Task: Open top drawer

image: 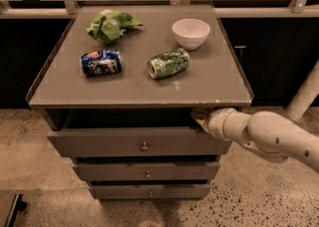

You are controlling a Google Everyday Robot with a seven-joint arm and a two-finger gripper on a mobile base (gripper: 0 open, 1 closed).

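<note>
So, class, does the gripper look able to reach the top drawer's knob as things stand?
Probably yes. The gripper sits at the top drawer's upper right edge, under the tabletop, and nothing stands before the knob.

Office or lab space: speckled floor [30, 141], dark cabinets [279, 56], drawer unit [209, 79] with the hand [199, 119] at its edge.

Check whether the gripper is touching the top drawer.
Cannot tell. In the camera view the gripper sits at the upper right edge of the top drawer, under the tabletop, but shadow hides any contact or gap.
</note>
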